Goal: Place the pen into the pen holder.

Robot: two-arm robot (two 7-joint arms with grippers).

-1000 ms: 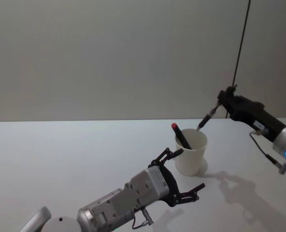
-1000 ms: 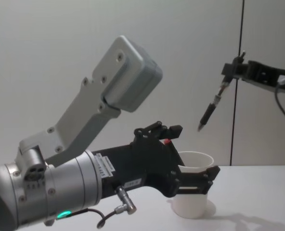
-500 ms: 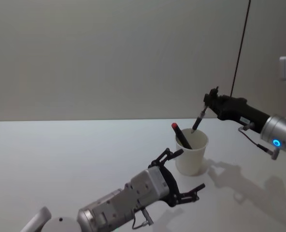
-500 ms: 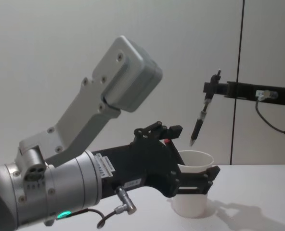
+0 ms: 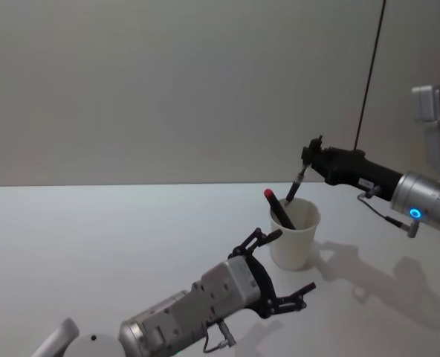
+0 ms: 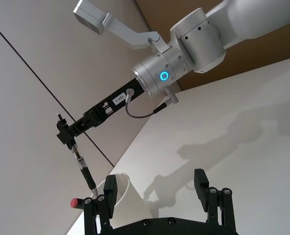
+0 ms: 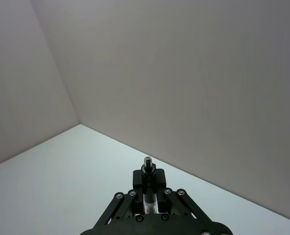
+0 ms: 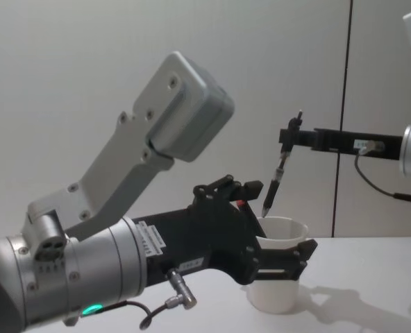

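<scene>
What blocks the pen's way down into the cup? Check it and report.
Nothing visible blocks it. The right gripper holds the pen tip-down just above the cup rim. A red-capped pen already leans inside, leaving room. The left gripper sits open beside the cup, below the rim.

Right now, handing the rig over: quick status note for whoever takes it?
Right hand: shut on the pen, held tip-down just above the pen holder, tip near the rim.
Left hand: open, fingers beside the pen holder, not clamped on it.
Red-capped pen already stands in the holder.
Done: pen picked up and carried over the cup.
Left: lower it in, release, pull back.
</scene>
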